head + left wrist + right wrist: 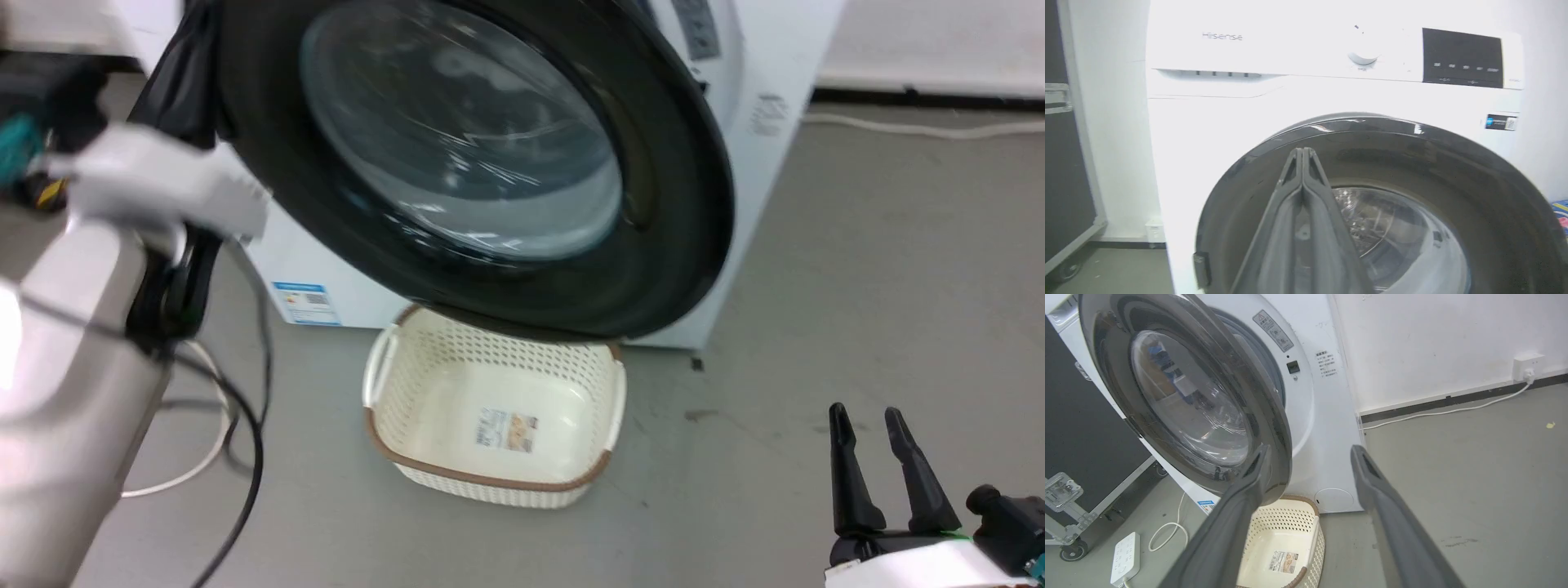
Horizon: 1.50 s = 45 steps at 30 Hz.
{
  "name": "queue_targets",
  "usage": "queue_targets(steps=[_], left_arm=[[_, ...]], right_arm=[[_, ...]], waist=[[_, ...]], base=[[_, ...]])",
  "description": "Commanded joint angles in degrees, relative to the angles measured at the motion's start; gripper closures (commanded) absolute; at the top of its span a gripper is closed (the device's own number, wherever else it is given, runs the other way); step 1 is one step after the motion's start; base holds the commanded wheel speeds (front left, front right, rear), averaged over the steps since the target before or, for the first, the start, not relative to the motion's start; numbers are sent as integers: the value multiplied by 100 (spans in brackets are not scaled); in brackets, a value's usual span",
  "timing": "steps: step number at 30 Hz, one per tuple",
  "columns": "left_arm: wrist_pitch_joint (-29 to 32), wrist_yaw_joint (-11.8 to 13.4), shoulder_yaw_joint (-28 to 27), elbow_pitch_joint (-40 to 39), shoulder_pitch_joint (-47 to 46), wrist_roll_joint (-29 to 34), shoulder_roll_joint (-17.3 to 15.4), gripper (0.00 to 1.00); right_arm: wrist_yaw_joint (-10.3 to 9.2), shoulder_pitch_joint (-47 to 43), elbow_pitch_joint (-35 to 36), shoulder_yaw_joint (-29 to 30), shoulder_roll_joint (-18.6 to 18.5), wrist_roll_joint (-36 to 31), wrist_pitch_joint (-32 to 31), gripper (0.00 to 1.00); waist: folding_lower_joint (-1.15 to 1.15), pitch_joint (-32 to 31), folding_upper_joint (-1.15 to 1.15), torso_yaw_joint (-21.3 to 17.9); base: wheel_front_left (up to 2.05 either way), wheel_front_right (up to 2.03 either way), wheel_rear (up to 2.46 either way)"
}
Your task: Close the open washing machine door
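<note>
Door [490, 163]: part open, swung out from washer [767, 122] over basket [408, 457], not latched, closing push outstanding; left fingers [1290, 212] pressed together, empty, by its rim; right fingers [849, 474] spread, empty, well apart.

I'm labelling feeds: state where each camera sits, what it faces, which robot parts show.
Head view: on the head, looking down at the washing machine door, basket, floor; left forearm, right gripper.
Left wrist view: on the left wrist, facing the washing machine front; shut left gripper.
Right wrist view: on the right wrist, facing door and basket; open fingers.
All share the door.
</note>
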State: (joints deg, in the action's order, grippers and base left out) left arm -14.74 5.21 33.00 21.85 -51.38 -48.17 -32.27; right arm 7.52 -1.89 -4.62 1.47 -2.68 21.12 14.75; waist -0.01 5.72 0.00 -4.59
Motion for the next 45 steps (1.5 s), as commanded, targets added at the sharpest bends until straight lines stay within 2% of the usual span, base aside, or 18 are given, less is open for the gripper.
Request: queue_targets(steps=[1,5,10,14,18,23,28,33,34,36,37,45], left_arm=[[-24,95,-235,-182,391,238,-51,100],[-25,205,-915,-661,1163,710,-72,100],[-25,97,-1562,-1202,2243,1089,128,100],[-25,-10,-1856,-1344,3061,1167,353,100],[-26,-180,-1879,-1324,3700,1107,543,100],[68,-320,-1704,-1198,4234,966,607,100],[194,-324,-1601,-1142,4544,853,671,100],[173,-181,-1611,-1130,4728,837,742,100],[156,-123,-1624,-1155,4737,875,738,0],[151,-105,-1620,-1178,4735,899,731,0],[138,-67,-1616,-1229,4729,945,721,0],[72,42,-1640,-1425,4721,1110,712,0]], right_arm=[[-3,-83,-23,12,-20,-32,25,0],[-3,-142,-57,30,-20,-28,25,0],[-3,-200,-89,29,-20,-3,25,0],[-3,-246,-115,8,-20,-12,25,0],[-3,-294,-119,27,-20,-63,25,0],[-3,-311,-139,62,-20,-145,25,0],[-3,-315,-157,52,-20,-244,25,0],[-3,-328,-170,38,-20,-457,25,0],[-3,-339,-180,41,-20,-564,25,0],[-3,-344,-186,39,-20,-594,24,0],[-3,-346,-180,52,-20,-665,10,100],[-3,-171,-56,75,-20,-810,-256,100]], waist=[[1,-194,0,235],[1,-281,0,404],[1,-362,0,539],[1,-430,0,609],[1,-475,0,663],[1,-501,0,651],[1,-511,0,616],[1,-517,0,592],[1,-522,0,597],[1,-521,0,600],[1,-524,0,608],[1,-412,0,646]], base=[[0,0,0],[0,0,0],[0,0,0],[0,0,0],[0,0,0],[0,0,0],[0,0,0],[0,0,0],[0,0,0],[0,0,0],[0,0,0],[0,0,0]])
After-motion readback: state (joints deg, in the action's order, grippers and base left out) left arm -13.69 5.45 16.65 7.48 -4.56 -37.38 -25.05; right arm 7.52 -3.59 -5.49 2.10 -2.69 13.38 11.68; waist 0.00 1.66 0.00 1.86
